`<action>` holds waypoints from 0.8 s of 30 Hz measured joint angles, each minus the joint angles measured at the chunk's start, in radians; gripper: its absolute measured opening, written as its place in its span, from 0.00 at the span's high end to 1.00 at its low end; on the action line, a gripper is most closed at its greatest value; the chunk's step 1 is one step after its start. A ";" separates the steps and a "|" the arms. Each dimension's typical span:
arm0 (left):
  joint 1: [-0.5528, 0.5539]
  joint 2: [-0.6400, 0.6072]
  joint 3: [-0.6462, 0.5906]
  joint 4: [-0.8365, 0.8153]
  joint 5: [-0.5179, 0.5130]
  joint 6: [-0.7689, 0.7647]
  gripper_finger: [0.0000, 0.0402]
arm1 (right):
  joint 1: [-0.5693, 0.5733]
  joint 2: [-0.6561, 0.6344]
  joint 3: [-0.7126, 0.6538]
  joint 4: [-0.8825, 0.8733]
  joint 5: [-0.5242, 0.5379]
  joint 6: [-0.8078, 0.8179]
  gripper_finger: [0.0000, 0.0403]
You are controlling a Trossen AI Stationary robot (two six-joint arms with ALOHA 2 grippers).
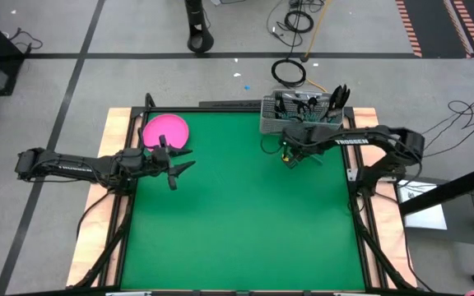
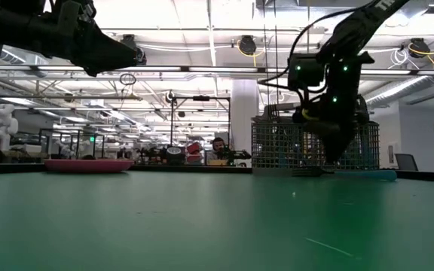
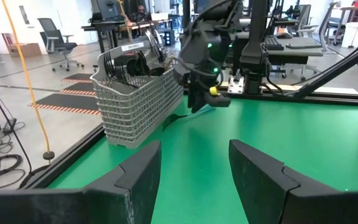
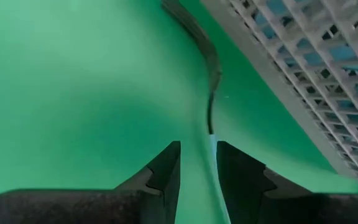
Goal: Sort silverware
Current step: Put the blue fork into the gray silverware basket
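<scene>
The right gripper (image 1: 289, 156) is held low over the green table (image 1: 245, 222), just beside the front wall of the wire basket (image 1: 301, 113). In the right wrist view the fingers are set narrow w/ a thin pale-blue strip (image 4: 212, 163) between them, prob. the handle of a dark fork (image 4: 205, 59) lying flat on the mat alongside the basket; the fingers are still part open, so it is not yet held. The low stance fits a pick or set-down at table level.

More silverware (image 3: 132, 59) is stood upright in the basket, heads poking above the rim.

The left gripper (image 1: 181, 170) is kept raised and part open, nothing in it, near the pink plate (image 1: 165, 130) at the table's far-left corner, well apart from the basket — apparently waiting, kept clear of the right arm's work area.
</scene>
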 joint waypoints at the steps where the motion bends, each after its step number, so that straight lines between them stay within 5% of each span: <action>1: 0.000 0.000 0.000 0.000 0.000 0.001 0.52 | -0.010 0.007 0.000 0.001 -0.002 0.000 0.77; 24: 0.000 0.000 0.000 -0.008 0.000 0.006 0.52 | -0.100 0.068 -0.066 0.113 -0.055 -0.027 0.77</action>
